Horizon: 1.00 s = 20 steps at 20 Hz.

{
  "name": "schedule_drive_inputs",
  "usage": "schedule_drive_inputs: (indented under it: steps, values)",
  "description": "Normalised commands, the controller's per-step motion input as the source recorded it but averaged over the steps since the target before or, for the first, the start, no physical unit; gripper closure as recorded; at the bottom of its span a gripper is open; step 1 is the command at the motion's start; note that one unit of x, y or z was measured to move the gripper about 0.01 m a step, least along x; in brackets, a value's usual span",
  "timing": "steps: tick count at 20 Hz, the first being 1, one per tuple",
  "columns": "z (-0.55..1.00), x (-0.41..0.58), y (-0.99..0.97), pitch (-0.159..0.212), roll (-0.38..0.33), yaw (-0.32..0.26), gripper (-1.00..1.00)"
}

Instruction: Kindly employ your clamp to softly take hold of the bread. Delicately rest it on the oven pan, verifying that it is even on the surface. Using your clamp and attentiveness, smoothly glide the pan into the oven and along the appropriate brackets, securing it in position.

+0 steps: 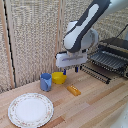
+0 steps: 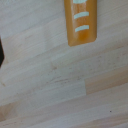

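One patterned white plate (image 1: 30, 109) lies nearest on the wooden table (image 1: 95, 107), toward the exterior view's left. Past it stand a blue cup (image 1: 46, 82) and, just beside it on the exterior view's right, a round yellow bowl (image 1: 59, 77). To the right of those, apart from both, the bread (image 1: 74, 90) lies flat on bare wood; in the wrist view the bread (image 2: 80, 21) shows as an orange oblong with pale stripes. Above it hangs the clamp (image 1: 70, 69), not touching the bread, its dark fingers pointing down and standing wide apart. Farther back on the exterior view's right sits the oven (image 1: 116, 54), front open, with the oven pan (image 1: 107, 59) resting in its opening and the door (image 1: 95, 73) folded down toward the table. A woven screen (image 1: 30, 35) closes the back
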Motion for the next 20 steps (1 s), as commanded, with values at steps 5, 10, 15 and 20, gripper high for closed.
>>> schedule_drive_inputs:
  steps: [5, 10, 15, 20]
  values:
    - [-0.38, 0.042, -0.15, 0.042, -0.07, 0.111, -1.0]
    - [-0.35, 0.009, -0.38, -0.012, -0.038, 0.165, -1.0]
    - [-0.32, 0.007, -0.14, -0.014, -0.045, 0.181, -1.0]
    - [-0.3, 0.129, 0.05, -0.031, -0.08, 0.162, -1.0]
